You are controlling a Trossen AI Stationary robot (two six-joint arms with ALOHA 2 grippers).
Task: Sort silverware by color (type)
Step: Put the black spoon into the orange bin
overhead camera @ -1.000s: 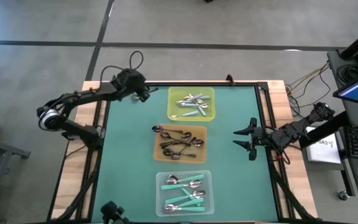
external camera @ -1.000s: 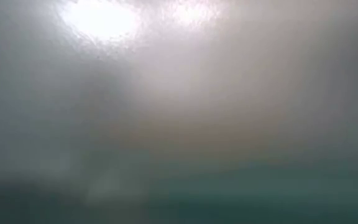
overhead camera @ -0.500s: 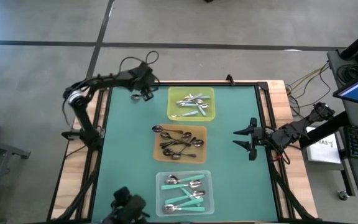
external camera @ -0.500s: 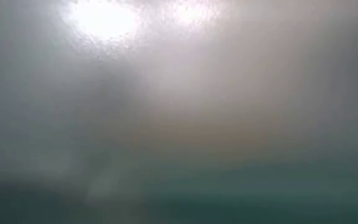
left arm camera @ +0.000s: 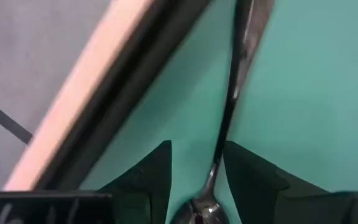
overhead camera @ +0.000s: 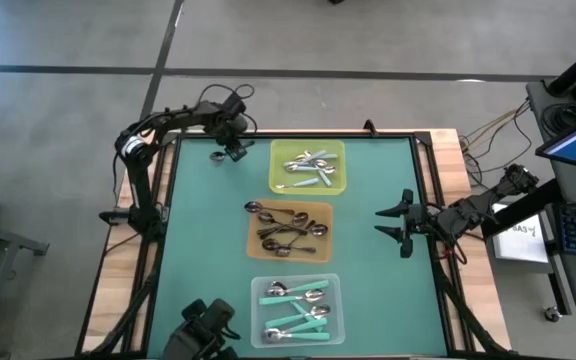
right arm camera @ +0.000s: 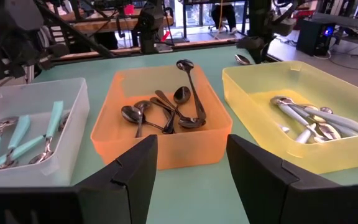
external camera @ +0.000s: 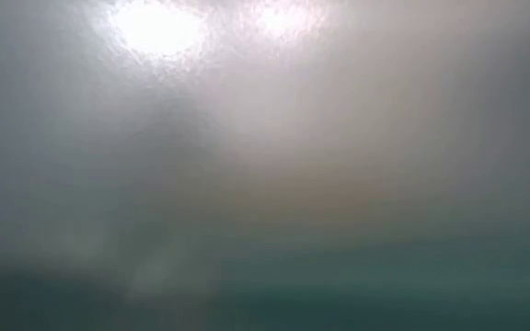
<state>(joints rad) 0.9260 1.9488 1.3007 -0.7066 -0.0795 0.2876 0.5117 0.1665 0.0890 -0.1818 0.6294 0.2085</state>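
Observation:
A lone shiny metal spoon (left arm camera: 232, 93) lies flat on the teal mat at the far left, beside the yellow tray (overhead camera: 308, 167). My left gripper (left arm camera: 197, 180) points down over it, open, with one finger on each side of the handle just above the bowl and no contact showing. The yellow tray holds silver spoons, the orange tray (overhead camera: 289, 230) dark spoons, and the clear tray (overhead camera: 296, 308) teal-handled spoons. My right gripper (overhead camera: 400, 222) waits open at the mat's right side, with nothing between its fingers.
The table's black frame rail and wooden edge (left arm camera: 98, 106) run close beside the spoon. The three trays stand in a row down the mat's middle. Bare mat (overhead camera: 203, 250) lies on both sides of them. The low view is a grey blur.
My left arm has folded in toward the table's far left corner. Its gripper has tipped from slanting to pointing nearly straight down and has sunk over the lone spoon. The spoon has stayed where it was.

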